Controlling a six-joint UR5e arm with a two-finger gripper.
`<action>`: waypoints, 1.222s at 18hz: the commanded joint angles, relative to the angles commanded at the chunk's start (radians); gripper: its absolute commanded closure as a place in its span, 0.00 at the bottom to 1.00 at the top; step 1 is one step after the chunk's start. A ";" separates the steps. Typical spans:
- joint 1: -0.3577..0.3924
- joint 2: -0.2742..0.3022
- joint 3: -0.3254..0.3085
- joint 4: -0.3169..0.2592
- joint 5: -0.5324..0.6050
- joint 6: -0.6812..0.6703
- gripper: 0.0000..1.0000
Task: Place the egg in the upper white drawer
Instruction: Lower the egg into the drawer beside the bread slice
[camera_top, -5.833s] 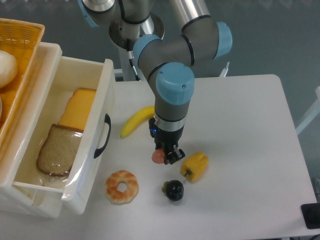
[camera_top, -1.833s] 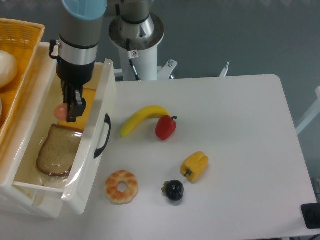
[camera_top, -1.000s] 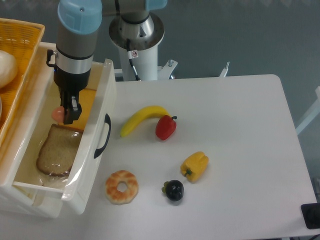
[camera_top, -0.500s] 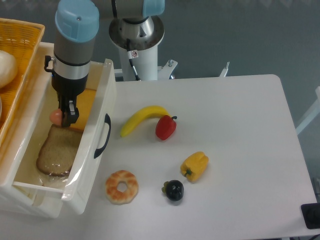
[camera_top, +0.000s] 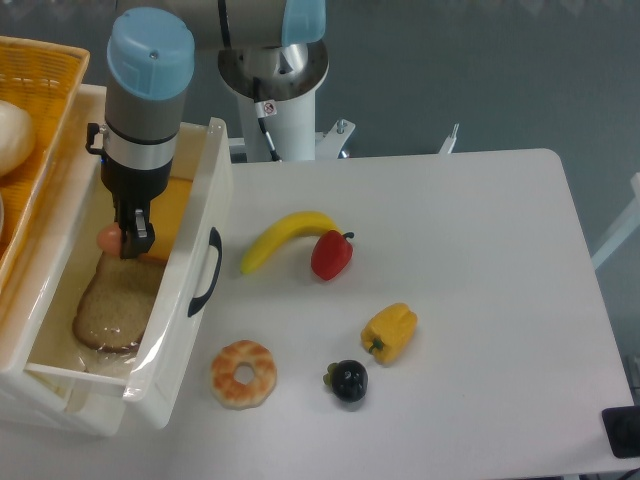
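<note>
Salmon egg (camera_top: 109, 237) held low inside the upper white drawer (camera_top: 196, 200), ready for release.

We have the gripper (camera_top: 127, 240) clamped on the egg, just above the bread slice (camera_top: 112, 305) and beside the cheese (camera_top: 165, 215). We judge the carry done; next we need only part the fingers and lift straight up. The drawer's walls stand close on both sides of the wrist, so a vertical exit looks safest, well away from the yellow basket (camera_top: 40, 120) on the left.
</note>
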 joint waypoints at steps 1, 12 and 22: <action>0.000 0.000 0.000 0.000 0.000 0.000 0.80; -0.002 0.000 -0.008 0.000 0.000 0.002 0.62; -0.002 0.000 -0.008 0.000 0.000 0.002 0.60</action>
